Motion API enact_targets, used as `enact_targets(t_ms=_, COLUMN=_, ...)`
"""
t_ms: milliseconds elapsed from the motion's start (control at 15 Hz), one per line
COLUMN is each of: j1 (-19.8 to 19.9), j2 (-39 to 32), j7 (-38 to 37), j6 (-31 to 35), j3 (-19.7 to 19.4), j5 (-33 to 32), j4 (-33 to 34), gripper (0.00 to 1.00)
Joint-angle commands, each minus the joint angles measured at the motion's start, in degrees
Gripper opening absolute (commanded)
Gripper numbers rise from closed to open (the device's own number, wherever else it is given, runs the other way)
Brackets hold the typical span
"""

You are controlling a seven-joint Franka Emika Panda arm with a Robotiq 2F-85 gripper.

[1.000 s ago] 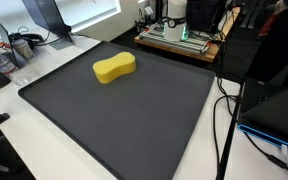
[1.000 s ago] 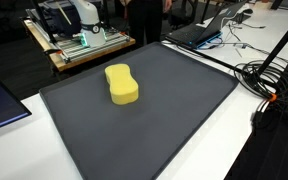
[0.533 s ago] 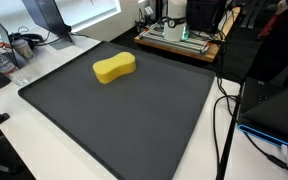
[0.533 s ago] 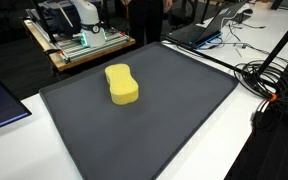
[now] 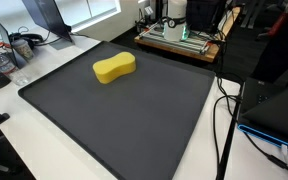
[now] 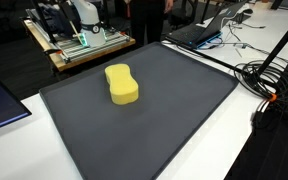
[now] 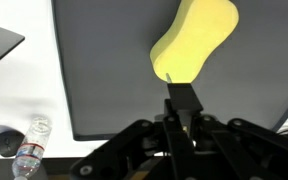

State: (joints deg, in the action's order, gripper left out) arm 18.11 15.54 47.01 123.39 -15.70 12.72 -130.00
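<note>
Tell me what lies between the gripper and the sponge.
No object lies there. In the wrist view the shut gripper overlaps the near end of the sponge.

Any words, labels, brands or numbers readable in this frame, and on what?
No text can be read anywhere.
The label on the bottle: print too small and blurred to read.
The sponge: plain yellow, no marking.
The mat: plain dark, no marking.
The device behind the mat: too small to tell.
</note>
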Motion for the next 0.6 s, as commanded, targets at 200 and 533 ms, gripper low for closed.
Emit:
enact_targets(t_ms=200, j1=0.48, j2=8.14, j7=-14.01, j6=10.08, j3=-0.27, j5=-8.61, j4=-15.37, gripper=0.03)
enact_targets(t_ms=533, j1=-1.91, j2=6.16, j7=-18.45, j6=10.02, j3=-1.91, j5=-10.80, j4=-15.96, gripper=0.13)
